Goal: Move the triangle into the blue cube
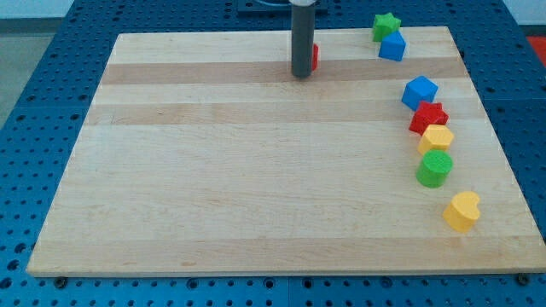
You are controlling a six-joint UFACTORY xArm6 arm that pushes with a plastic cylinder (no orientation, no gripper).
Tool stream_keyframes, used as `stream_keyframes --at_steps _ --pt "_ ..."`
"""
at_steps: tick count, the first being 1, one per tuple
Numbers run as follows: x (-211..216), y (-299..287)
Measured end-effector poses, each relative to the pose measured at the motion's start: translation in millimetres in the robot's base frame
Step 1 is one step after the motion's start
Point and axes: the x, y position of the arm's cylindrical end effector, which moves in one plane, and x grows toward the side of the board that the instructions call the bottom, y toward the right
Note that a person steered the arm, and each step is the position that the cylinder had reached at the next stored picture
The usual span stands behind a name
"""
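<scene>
My tip [301, 75] rests on the board near the view's top centre. A red block [315, 57] is touching the rod's right side and is mostly hidden behind it, so I cannot make out its shape. A blue block that looks like the triangle [392, 46] sits at the top right, just below a green star [386, 25]. The blue cube [420, 91] lies further down on the right, apart from the triangle. My tip is far to the left of both blue blocks.
Below the blue cube, a curved row runs down the right side: a red star [428, 118], a yellow hexagon-like block [437, 138], a green cylinder [434, 169] and a yellow heart [462, 211]. The wooden board's [213, 170] right edge is close to them.
</scene>
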Motion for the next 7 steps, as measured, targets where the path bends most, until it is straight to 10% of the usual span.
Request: stream_keyframes --at_steps 1,3,7 --pt "-35 15" --pt "29 -15" --pt "31 218"
